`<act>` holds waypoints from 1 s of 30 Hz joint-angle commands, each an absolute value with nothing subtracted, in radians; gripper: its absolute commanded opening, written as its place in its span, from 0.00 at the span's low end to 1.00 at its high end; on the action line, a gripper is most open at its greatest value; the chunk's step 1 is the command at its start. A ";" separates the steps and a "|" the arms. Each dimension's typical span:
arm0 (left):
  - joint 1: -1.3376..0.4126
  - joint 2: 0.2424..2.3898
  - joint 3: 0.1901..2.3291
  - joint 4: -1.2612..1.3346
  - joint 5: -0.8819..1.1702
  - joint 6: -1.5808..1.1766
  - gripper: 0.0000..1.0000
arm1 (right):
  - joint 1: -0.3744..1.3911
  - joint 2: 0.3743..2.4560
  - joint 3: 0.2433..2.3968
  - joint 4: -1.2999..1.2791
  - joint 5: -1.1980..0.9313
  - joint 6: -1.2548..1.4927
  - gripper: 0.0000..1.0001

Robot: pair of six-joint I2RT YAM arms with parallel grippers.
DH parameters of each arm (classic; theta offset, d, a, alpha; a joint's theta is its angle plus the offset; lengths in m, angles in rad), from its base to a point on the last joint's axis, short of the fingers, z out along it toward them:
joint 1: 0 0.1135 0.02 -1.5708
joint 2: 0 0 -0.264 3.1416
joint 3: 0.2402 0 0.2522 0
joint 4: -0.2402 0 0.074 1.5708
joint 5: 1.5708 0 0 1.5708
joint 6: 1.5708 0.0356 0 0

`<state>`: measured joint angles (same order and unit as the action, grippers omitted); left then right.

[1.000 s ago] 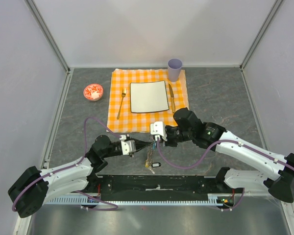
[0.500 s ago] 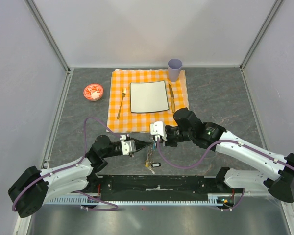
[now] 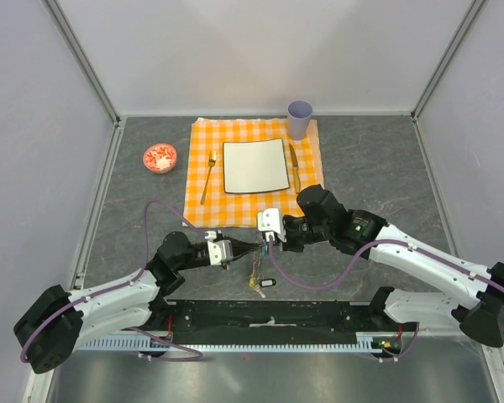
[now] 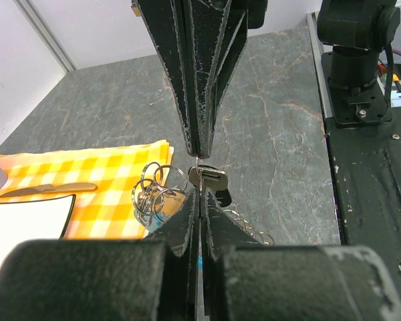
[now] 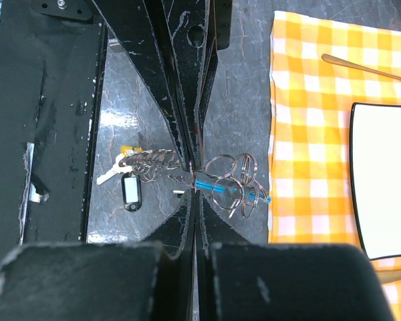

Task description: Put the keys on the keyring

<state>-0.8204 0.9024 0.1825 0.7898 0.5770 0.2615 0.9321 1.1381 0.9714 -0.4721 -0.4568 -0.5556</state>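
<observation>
Both arms meet near the front edge of the worktop (image 3: pixel 378 168), tips nose to nose, just off the middle of the front edge of the orange checked cloth (image 5: pixel 307 87). Left end effector (image 4: pixel 199 199) is pinched narrow; a sliver of turquoise shows between its fingers, so it likely has the keyring (image 5: pixel 230 177) by the tag. Right end effector (image 5: pixel 195 197) is also pinched narrow on the same knot of metal. Whether it holds ring wire or the dark key (image 4: pixel 210 179) sitting between the two tips, cannot tell. The ring loops fan out on the cloth side of the grip. A short chain (image 5: pixel 150 159) trails the other way to the keys (image 5: pixel 110 176) and a black fob (image 5: pixel 130 190); unclear whether those rest on the worktop or dangle. Judgement: mid-threading. The bunch on the chain looks attached, while the key at the tips is presented to the ring but not shown to be on it. Remaining: work it round the coil and let go.
</observation>
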 commanded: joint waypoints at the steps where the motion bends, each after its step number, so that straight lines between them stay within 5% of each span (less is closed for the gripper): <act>1: -0.821 0.900 0.221 0.833 0.566 0.241 0.02 | 0.937 1.121 0.983 -0.457 -0.454 -0.563 0.00; 30: -0.821 0.903 0.225 0.828 0.557 0.235 0.02 | 0.939 1.131 0.992 -0.471 -0.489 -0.568 0.00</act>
